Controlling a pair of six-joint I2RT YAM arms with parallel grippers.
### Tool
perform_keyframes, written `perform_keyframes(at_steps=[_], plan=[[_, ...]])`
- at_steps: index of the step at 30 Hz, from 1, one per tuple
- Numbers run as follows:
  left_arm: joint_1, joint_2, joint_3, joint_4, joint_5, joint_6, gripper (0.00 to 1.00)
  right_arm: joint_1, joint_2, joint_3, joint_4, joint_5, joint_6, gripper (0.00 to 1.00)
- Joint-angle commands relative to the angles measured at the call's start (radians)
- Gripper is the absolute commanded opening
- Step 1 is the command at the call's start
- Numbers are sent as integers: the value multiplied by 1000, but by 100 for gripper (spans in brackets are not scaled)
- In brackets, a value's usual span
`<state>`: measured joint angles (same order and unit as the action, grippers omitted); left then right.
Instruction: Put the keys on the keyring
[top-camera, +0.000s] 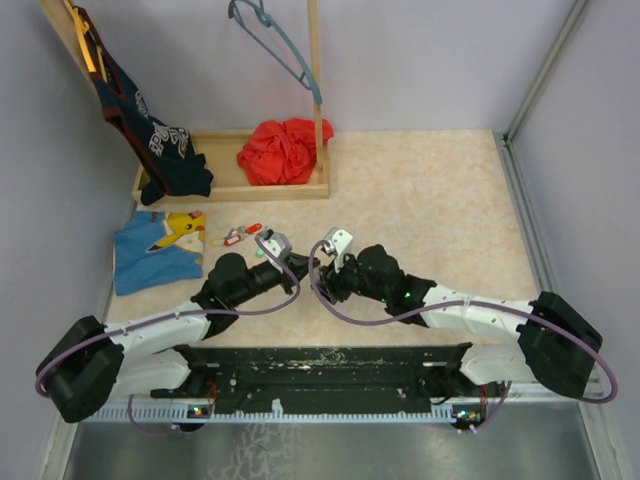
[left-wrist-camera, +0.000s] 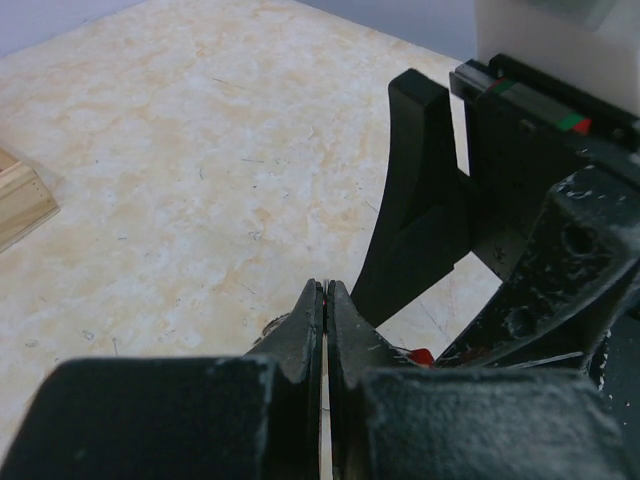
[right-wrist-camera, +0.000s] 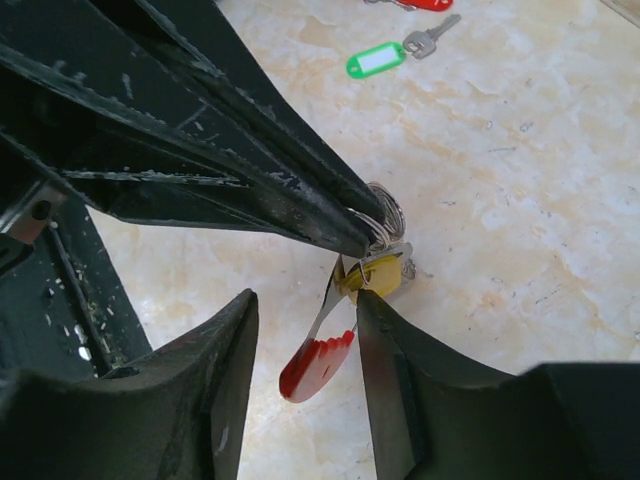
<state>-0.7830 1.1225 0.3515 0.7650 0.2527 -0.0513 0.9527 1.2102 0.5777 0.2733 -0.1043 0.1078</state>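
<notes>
My left gripper (right-wrist-camera: 368, 236) reaches in from the upper left of the right wrist view, shut on the metal coils of the keyring (right-wrist-camera: 388, 210). A yellow-headed key (right-wrist-camera: 388, 276) and a red-headed key (right-wrist-camera: 316, 366) hang from the ring just below the tips. My right gripper (right-wrist-camera: 305, 300) is open, and the red key dangles between its fingers (right-wrist-camera: 400, 370). In the left wrist view my left gripper (left-wrist-camera: 326, 286) has its jaws pressed together, with a right finger (left-wrist-camera: 420, 200) close ahead. From above, the left gripper (top-camera: 298, 266) and the right gripper (top-camera: 322, 268) meet mid-table.
A green-tagged key (right-wrist-camera: 376, 62) lies on the table beyond the grippers, and loose keys (top-camera: 238, 236) lie beside a blue cloth (top-camera: 150, 262). A wooden tray (top-camera: 230, 188) at the back holds a red cloth (top-camera: 284, 150) and a dark garment (top-camera: 165, 150) hangs over its left end.
</notes>
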Motion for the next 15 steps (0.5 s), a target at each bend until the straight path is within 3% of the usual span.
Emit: perform_keyframes(at_steps=[1,6,11,15], plan=[[3,12,43,70,10,-27,0,0,29,25,102,50,17,42],[3,20,43,85,53,-77,0,0,54,14,129,73,-8,26],[2,12,28,117,91,-146,21,1,62,-11,194,87,-30,0],[2,-37,11,101,62,-191,44,0,64,-32,238,96,-56,0]])
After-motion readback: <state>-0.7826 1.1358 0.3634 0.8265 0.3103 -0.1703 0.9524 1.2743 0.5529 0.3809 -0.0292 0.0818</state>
